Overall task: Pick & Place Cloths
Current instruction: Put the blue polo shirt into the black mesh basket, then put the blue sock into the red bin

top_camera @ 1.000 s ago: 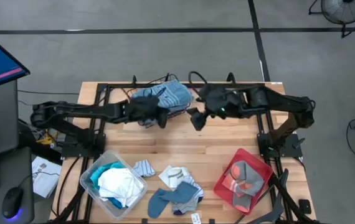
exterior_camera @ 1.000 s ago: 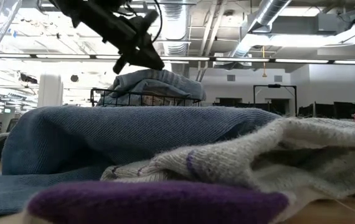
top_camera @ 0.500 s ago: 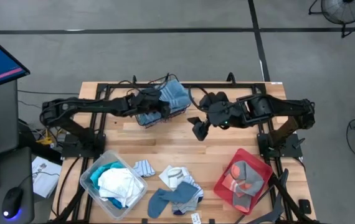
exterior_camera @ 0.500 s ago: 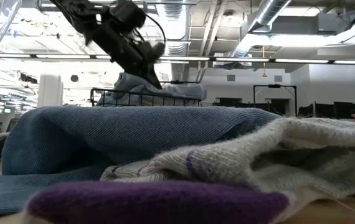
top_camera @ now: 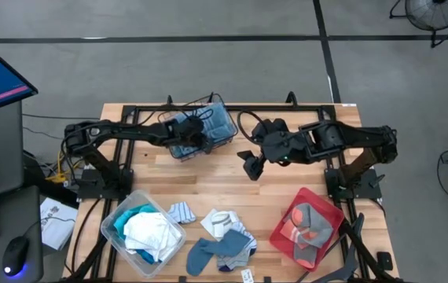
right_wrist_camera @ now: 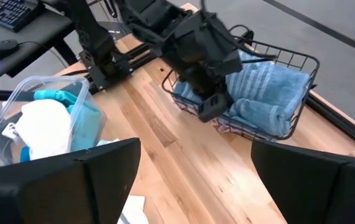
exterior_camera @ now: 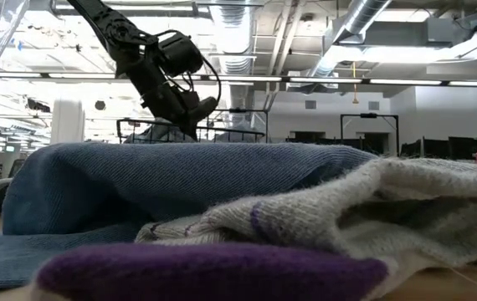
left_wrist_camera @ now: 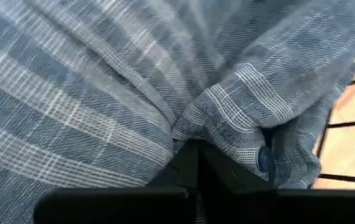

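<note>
A grey-blue striped garment [top_camera: 218,122] lies bunched in the black wire basket [top_camera: 178,152] at the table's far side; it also shows in the right wrist view [right_wrist_camera: 268,84]. My left gripper [top_camera: 195,135] is shut and points down into the basket, its tips sunk in the garment [left_wrist_camera: 103,93]. My right gripper [top_camera: 249,167] is open and empty, above the bare table to the right of the basket and short of it. Other cloths lie near the front edge. My left gripper presses its shut fingertips [left_wrist_camera: 195,163] down into a fold of the garment [left_wrist_camera: 227,118] near the basket's near-left part. It comes from above, slanting from the table's left. The garment bulges up around the tips and rests in the basket.
A clear plastic bin [top_camera: 114,224] with turquoise and white cloths stands front left. Loose socks [top_camera: 222,242] lie front centre. A red tray [top_camera: 324,206] with grey and coral socks sits front right. Blue and cream cloths [exterior_camera: 222,192] fill the low view's foreground.
My left gripper has gone down and toward the far edge into the basket, pushing the garment down from well above the rim to about rim height. My right gripper has moved a little toward the near edge and stayed open.
</note>
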`<control>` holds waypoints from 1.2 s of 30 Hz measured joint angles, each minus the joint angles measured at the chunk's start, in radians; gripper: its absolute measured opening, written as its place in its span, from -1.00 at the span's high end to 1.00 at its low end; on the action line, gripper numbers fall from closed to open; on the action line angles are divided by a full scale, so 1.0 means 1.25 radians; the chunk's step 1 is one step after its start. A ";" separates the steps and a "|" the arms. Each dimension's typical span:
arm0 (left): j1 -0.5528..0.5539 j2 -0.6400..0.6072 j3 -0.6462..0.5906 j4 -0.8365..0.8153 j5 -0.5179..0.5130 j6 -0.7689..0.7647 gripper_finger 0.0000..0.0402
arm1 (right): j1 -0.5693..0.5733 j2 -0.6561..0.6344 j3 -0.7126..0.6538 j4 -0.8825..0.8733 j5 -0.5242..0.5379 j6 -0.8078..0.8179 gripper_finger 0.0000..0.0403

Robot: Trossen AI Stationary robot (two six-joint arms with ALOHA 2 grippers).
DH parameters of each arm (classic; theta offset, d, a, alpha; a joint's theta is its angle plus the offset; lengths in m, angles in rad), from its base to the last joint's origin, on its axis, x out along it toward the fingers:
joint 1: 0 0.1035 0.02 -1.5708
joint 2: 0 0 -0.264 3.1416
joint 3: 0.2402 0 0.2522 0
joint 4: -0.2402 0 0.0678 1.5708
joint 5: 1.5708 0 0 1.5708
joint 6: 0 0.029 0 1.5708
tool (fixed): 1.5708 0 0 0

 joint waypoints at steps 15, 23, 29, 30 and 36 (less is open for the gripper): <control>0.043 -0.118 0.004 -0.043 0.131 -0.082 1.00 | 0.027 0.000 0.000 -0.024 0.000 0.018 -0.50; 0.037 -0.332 0.005 -0.037 0.131 -0.070 1.00 | 0.075 0.000 0.000 -0.092 -0.001 0.101 -0.50; 0.037 -0.479 0.005 -0.036 0.166 -0.069 1.00 | 0.139 0.000 0.000 -0.137 0.010 0.185 -0.50; 0.037 -0.499 0.005 -0.034 0.167 -0.070 1.00 | 0.152 0.000 0.000 -0.144 0.017 0.198 -0.50; 0.021 -0.596 0.005 -0.025 0.220 -0.088 1.00 | 0.221 0.000 0.000 -0.189 0.065 0.315 -0.50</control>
